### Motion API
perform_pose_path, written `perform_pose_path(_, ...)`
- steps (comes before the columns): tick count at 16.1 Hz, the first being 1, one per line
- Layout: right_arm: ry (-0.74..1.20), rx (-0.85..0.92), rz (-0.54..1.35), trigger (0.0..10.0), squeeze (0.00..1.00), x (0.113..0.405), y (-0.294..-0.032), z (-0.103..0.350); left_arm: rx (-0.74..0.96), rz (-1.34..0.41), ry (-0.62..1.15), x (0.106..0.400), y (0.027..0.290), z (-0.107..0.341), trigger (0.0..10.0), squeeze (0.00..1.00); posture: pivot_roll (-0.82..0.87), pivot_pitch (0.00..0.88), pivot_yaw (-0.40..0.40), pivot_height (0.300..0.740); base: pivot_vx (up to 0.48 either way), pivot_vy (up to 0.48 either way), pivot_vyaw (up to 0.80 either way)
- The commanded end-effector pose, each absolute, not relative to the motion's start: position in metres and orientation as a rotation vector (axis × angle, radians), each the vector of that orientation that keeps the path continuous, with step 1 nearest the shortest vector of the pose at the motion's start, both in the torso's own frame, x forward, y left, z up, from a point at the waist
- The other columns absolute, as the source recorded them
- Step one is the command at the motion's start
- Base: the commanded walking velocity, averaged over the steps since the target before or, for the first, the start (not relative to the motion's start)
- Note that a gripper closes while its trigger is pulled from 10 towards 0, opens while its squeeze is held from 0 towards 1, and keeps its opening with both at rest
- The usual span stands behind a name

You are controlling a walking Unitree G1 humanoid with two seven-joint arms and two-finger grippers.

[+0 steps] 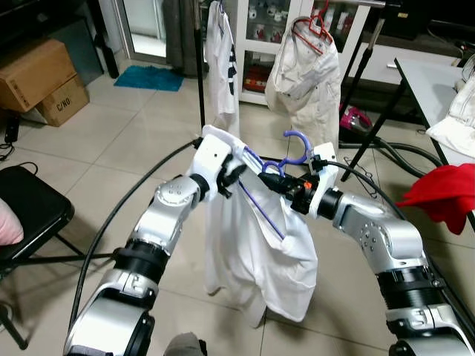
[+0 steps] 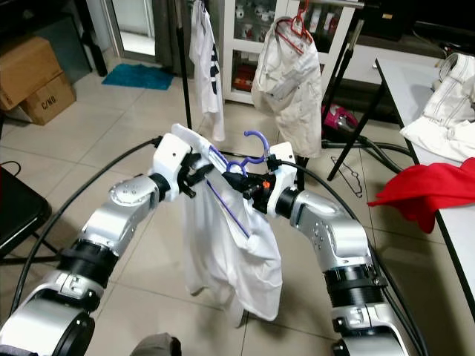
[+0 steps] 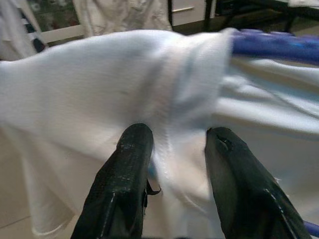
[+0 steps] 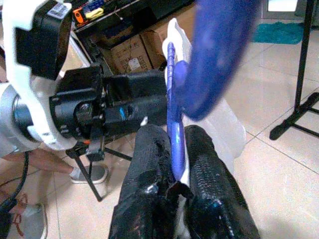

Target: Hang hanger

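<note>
- Left eye: both arms up at chest height over the tiled floor (image 1: 111, 141), a white shirt (image 1: 252, 252) draped on a purple hanger (image 1: 293, 156) strung between them. Left gripper (image 1: 231, 176) buried in the shirt's shoulder, right gripper (image 1: 286, 182) clamped near the neck of the hanger, hook curling up free above it. Rack pole (image 1: 200, 67) standing ahead, two white garments already hung up there, one on a red hanger (image 1: 315, 30). Red cloth (image 1: 445, 189) draped off the table (image 1: 430, 81) on the right.
- Right eye: same picture, shirt sagging well below both wrists, hem well off the floor. Black chair (image 2: 15, 215) off to the left, boxes (image 2: 33, 74) beyond.
- Left wrist: fingers (image 3: 119, 184) spread, a fold of white cloth bunched between them and touching both; open, not pinching the fabric, purple bar running past beyond.
- Right wrist: fingers (image 4: 144, 199) pressed together on the thin purple bar, firm grip, hook blurred big and close above.
- Step in hand, by the look of it: working the shirt's shoulder onto the hanger with the left, the right holding it still. When carrying it to the rack afterwards, best to keep the hook upright and open side toward the rail, lift clear above the rail before lowering on, let the right do the steering, left just steadying the cloth so the shirt doesn't slide off the shoulder. Worth picking a gap between the hung garments.
</note>
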State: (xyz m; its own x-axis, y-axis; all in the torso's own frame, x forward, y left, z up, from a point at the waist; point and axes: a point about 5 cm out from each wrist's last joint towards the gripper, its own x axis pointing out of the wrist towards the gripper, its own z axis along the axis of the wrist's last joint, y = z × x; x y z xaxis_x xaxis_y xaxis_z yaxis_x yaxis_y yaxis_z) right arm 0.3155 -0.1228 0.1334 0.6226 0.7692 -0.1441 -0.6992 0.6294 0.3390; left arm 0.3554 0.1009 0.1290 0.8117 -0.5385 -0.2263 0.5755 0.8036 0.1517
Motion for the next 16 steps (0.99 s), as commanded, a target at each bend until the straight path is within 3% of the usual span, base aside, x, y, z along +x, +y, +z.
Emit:
perform_pose_path(1, 0.236, 0.255, 0.880, 10.0, 0.00, 0.3174, -0.1207, 0.1457, 0.225, -0.587, 0.156, 0.3588, 0.1008, 0.1349, 7.6, 0.00, 0.07, 0.000, -0.013, 0.740, 0.000, 0.000, 0.00)
perform_pose_path(2, 0.235, 0.255, 0.879, 10.0, 0.00, 0.3175, -0.1209, 0.1457, 0.225, -0.588, 0.156, 0.3589, 0.1007, 0.1350, 7.6, 0.00, 0.07, 0.000, -0.013, 0.740, 0.000, 0.000, 0.00)
perform_pose_path(3, 0.235, 0.254, 0.878, 10.0, 0.00, 0.3175, -0.1215, 0.1455, 0.221, -0.587, 0.157, 0.3588, 0.1006, 0.1348, 2.8, 0.00, 0.07, 0.000, -0.012, 0.740, 0.000, 0.000, 0.00)
perform_pose_path(5, 0.234, 0.254, 0.876, 10.0, 0.00, 0.3174, -0.1222, 0.1457, 0.215, -0.585, 0.160, 0.3589, 0.1002, 0.1338, 0.0, 0.00, 0.07, 0.000, -0.012, 0.740, 0.000, 0.000, 0.00)
perform_pose_path(16, 0.231, 0.248, 0.871, 10.0, 0.00, 0.3184, -0.1230, 0.1458, 0.192, -0.574, 0.168, 0.3598, 0.1032, 0.1317, 0.0, 0.00, 0.07, 0.000, -0.009, 0.740, 0.000, 0.000, 0.00)
